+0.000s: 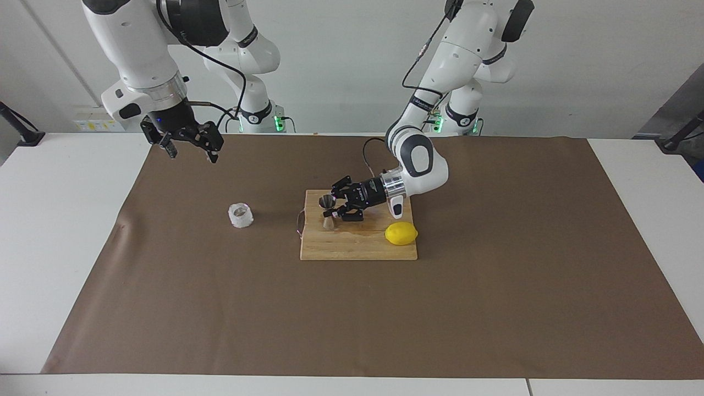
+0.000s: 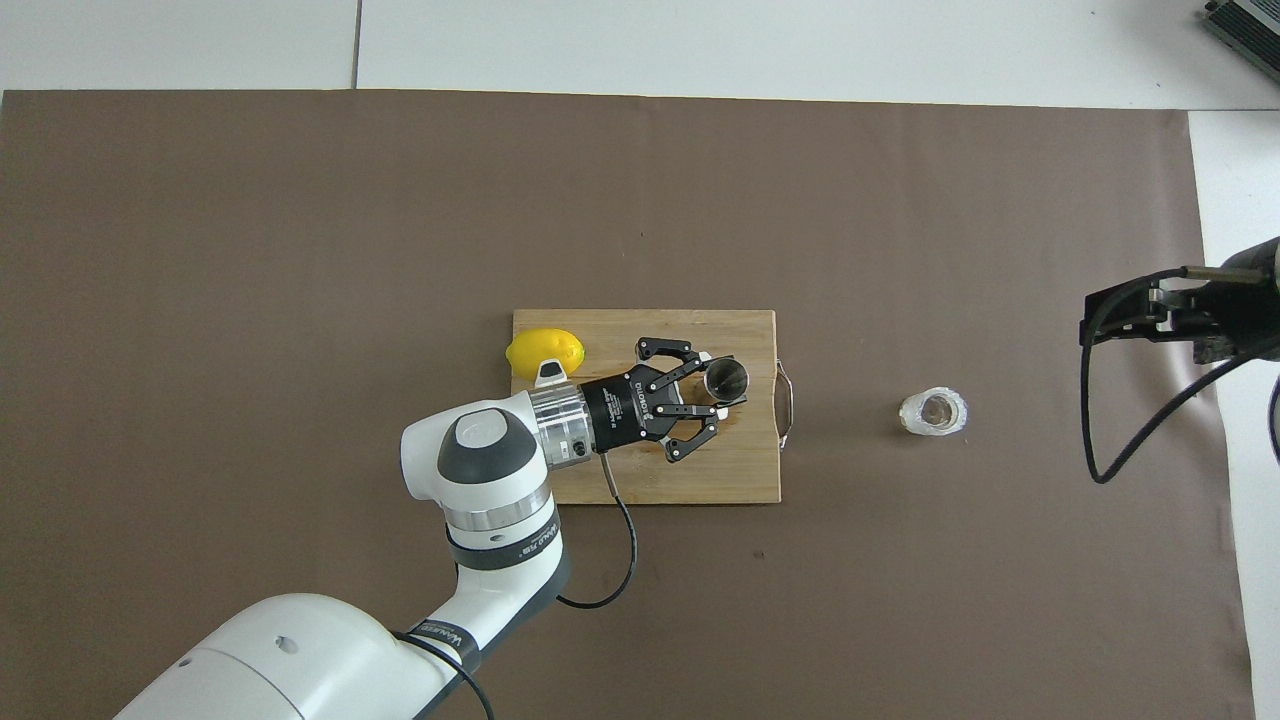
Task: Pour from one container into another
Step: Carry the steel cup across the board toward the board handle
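1. While my right gripper (image 1: 190, 147) waits spread above the mat, the white cup (image 1: 241, 215) sits off to its side, toward the board, untouched.
2. My left gripper (image 1: 334, 208) pinches the jigger (image 1: 328, 212) on the board (image 1: 357, 245); I'd keep it upright.
3. The lemon (image 1: 401, 234) lies beside that wrist.

The facing view looks from high up across the worktop (image 1: 66, 231) toward the robots, slanting down, far enough back to take in both arm bases, the wall and the whole brown mat (image 1: 495, 286) from edge to edge. The overhead view sits high above the robots' own end and looks steeply down and forward, closer in, so the mat (image 2: 250, 250) fills nearly the whole frame and only strips of bare worktop (image 2: 700, 45) show at its edges. The two views are half a turn apart. Both share the middle of the mat, with the wooden board (image 1: 352, 245) (image 2: 740, 480).
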